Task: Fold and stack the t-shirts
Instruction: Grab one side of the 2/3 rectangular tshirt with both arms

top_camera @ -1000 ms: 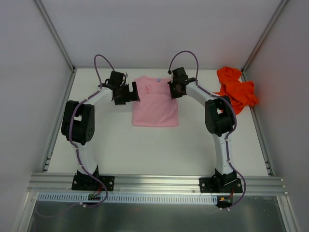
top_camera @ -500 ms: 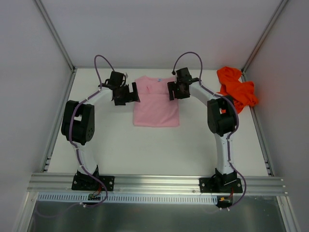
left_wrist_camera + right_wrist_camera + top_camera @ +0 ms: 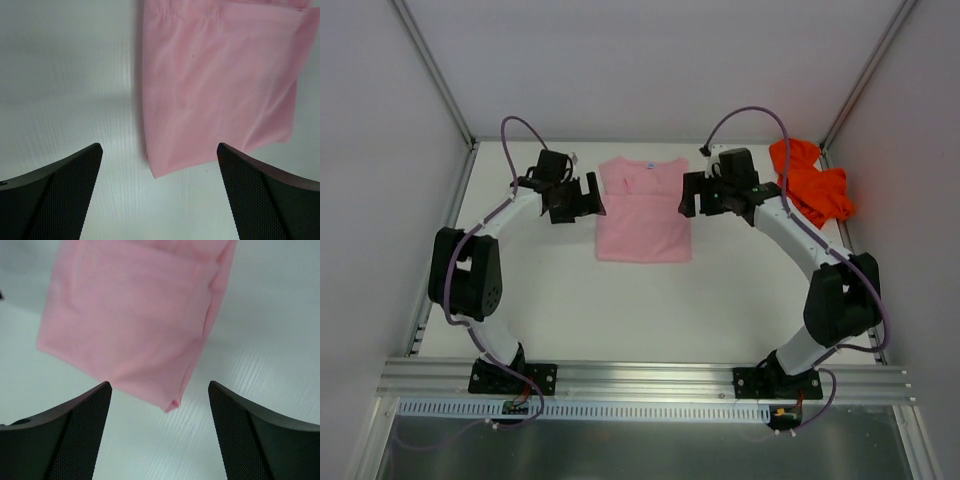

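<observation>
A light pink t-shirt point(image 3: 643, 215) lies folded into a flat rectangle at the back middle of the white table point(image 3: 620, 300). A bright orange t-shirt point(image 3: 810, 180) sits crumpled at the back right corner. My left gripper point(image 3: 593, 196) is open just off the pink shirt's left edge, holding nothing. My right gripper point(image 3: 687, 196) is open at the shirt's right edge, also holding nothing. The left wrist view shows the pink shirt point(image 3: 215, 85) ahead of the open left gripper point(image 3: 159, 147). In the right wrist view a folded corner of the pink shirt point(image 3: 130, 320) lies between the spread fingers of the right gripper point(image 3: 159, 385).
White enclosure walls close in the table at the left, back and right. An aluminium rail point(image 3: 640, 378) carrying both arm bases runs along the near edge. The right arm's forearm passes close beside the orange heap.
My right gripper has opened, let go of the pink shirt's right edge and pulled back to the right as its arm swung outward. The left arm shifted slightly left.
</observation>
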`<state>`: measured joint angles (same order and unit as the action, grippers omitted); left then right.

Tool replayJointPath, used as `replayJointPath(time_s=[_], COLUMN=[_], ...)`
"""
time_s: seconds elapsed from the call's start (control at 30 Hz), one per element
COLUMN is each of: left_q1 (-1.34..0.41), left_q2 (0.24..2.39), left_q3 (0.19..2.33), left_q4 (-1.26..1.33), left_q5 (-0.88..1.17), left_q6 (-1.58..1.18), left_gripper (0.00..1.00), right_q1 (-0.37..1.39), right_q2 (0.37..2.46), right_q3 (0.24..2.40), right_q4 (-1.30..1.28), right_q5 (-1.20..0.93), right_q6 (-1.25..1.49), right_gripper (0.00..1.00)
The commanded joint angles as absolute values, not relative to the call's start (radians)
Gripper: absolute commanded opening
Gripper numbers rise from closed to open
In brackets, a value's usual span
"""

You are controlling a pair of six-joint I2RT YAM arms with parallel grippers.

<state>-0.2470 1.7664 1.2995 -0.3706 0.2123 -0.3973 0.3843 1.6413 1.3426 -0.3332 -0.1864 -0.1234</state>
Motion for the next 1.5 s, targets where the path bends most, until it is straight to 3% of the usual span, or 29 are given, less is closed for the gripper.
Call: replayJointPath(time_s=[0.0, 0.13, 0.47, 1.03, 1.27, 1.47], left_q1=[-0.241, -0.258, -0.284, -0.313, -0.339, -0.342], left_q2=[1.658, 1.611, 1.647, 1.692, 1.721, 1.743], left_q3=[1.215, 1.109, 0.971, 0.865, 0.861, 0.839], left_q4=[-0.362, -0.307, -0.158, -0.077, -0.048, -0.029], left_q5=[0.256, 0.268, 0.321, 0.338, 0.315, 0.298], left_q6=[-0.454, -0.520, -0.587, -0.646, -0.658, -0.654], left_gripper=[0.98, 0.95, 0.84, 0.65, 0.51, 0.25], right_q1=[0.387, 0.400, 0.403, 0.403, 0.403, 0.405], right_q2=[1.594, 1.542, 1.592, 1.712, 1.726, 1.738], right_q3=[1.160, 0.974, 0.903, 0.922, 0.920, 0.917], right_q4=[-0.286, -0.221, -0.158, -0.094, -0.072, -0.063], right_q5=[-0.245, -0.270, -0.245, -0.215, -0.201, -0.201], right_q6=[-0.019, 0.075, 0.166, 0.186, 0.195, 0.199], right_gripper=[0.81, 0.81, 0.72, 0.31, 0.23, 0.10])
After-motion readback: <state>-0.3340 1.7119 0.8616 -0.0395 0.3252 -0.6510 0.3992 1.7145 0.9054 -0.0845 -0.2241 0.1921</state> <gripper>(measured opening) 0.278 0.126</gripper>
